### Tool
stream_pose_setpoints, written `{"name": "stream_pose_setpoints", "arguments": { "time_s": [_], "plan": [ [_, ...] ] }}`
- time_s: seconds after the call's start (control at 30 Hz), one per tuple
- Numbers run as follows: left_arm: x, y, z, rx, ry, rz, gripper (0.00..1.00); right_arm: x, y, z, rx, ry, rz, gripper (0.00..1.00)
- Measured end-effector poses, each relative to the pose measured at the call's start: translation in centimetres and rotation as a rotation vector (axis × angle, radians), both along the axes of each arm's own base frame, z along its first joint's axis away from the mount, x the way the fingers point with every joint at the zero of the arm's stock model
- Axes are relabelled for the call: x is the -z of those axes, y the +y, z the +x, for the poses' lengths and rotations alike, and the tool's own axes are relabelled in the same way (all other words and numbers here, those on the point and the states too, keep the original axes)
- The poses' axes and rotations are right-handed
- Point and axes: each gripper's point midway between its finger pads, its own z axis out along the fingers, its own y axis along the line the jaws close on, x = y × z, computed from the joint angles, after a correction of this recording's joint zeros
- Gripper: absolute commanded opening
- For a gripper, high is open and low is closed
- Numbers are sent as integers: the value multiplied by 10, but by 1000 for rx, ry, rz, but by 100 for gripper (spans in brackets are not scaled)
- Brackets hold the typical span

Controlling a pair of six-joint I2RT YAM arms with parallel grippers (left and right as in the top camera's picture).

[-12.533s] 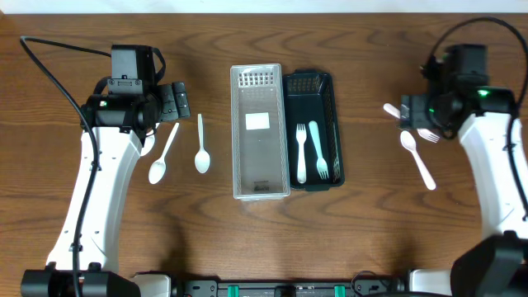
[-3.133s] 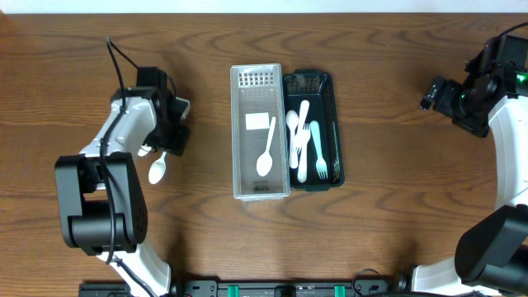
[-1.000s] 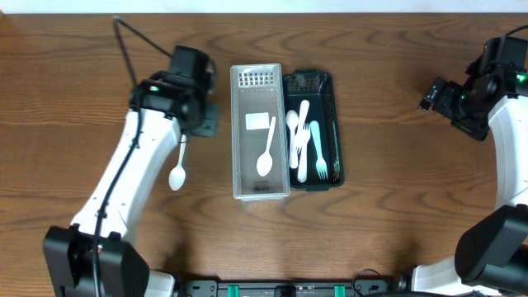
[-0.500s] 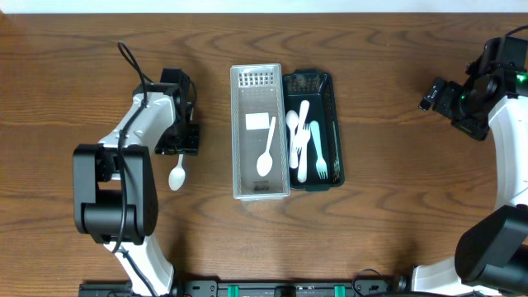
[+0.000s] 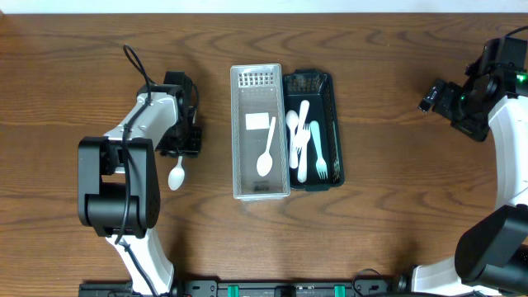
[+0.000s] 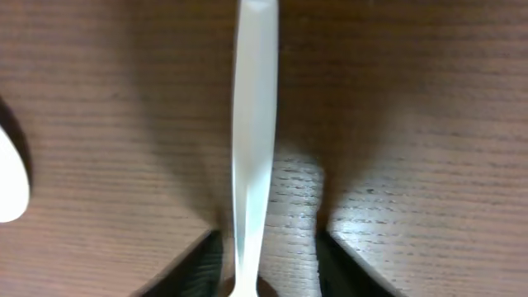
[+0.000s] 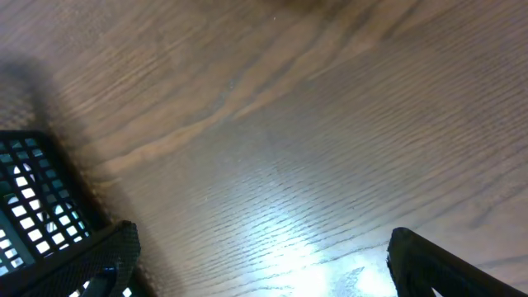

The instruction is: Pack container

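A white spoon (image 5: 176,176) lies on the wooden table, left of the containers. My left gripper (image 5: 183,144) is down over its handle (image 6: 252,140). The handle runs between the two fingers, close against the left fingertip (image 6: 198,268), with a gap to the right one. The clear container (image 5: 234,132) holds one white spoon (image 5: 266,153). The dark container (image 5: 334,124) beside it holds three forks (image 5: 318,157) and a spoon (image 5: 294,132). Far to the right, my right gripper (image 5: 450,99) is open with only bare wood between its fingers (image 7: 99,264).
The two containers stand side by side at the table's middle. A corner of dark mesh (image 7: 33,190) shows at the left edge of the right wrist view. A small white rounded shape (image 6: 10,181) shows at the left edge of the left wrist view.
The left arm swung down over the spoon's handle and its jaws have narrowed around it. The spoon has moved a little to the right. The right arm is still.
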Motion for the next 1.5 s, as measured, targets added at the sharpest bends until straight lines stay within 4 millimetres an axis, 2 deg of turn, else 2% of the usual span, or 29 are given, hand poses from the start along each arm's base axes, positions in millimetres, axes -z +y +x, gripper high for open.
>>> {"name": "stream_pose_setpoints", "arguments": {
  "time_s": [0.03,0.1,0.37,0.47,0.53,0.6,0.67,0.77,0.83,0.93,1.0,1.13,1.17,1.23,1.3,1.4,1.5],
  "plan": [
    [0,0,-2,0,8,1,11,0,0,0,0,0,0,99],
    [0,1,-7,1,27,4,6,0,0,0,0,0,0,99],
    [-1,2,-25,3,100,9,6,0,0,0,0,0,0,99],
    [-8,3,-38,4,159,12,6,0,0,0,0,0,0,99],
    [-19,2,-36,6,166,13,6,0,0,0,0,1,0,99],
    [-35,0,-26,8,133,11,6,0,0,0,0,0,0,99],
    [-61,-7,-10,20,59,0,6,0,0,0,0,0,0,99],
    [-112,-29,17,54,-125,-45,6,0,0,0,0,0,0,99],
    [-152,-51,29,85,-262,-90,6,0,0,0,0,0,0,99],
    [-188,-85,30,116,-379,-167,6,0,0,0,0,0,0,99],
    [-198,-109,26,132,-404,-222,6,0,0,0,0,0,0,99],
    [-192,-159,20,184,-399,-297,7,0,0,0,0,-1,0,99],
    [-189,-168,19,195,-398,-307,10,0,0,0,0,-1,0,99],
    [-177,-188,15,226,-384,-329,23,0,0,0,0,-1,0,99],
    [-163,-200,11,240,-361,-335,36,0,0,0,0,-1,0,99],
    [-139,-203,10,235,-310,-316,52,0,0,0,0,-1,0,99],
    [-126,-188,14,199,-283,-267,65,0,0,0,0,-1,0,99]
  ]
}}
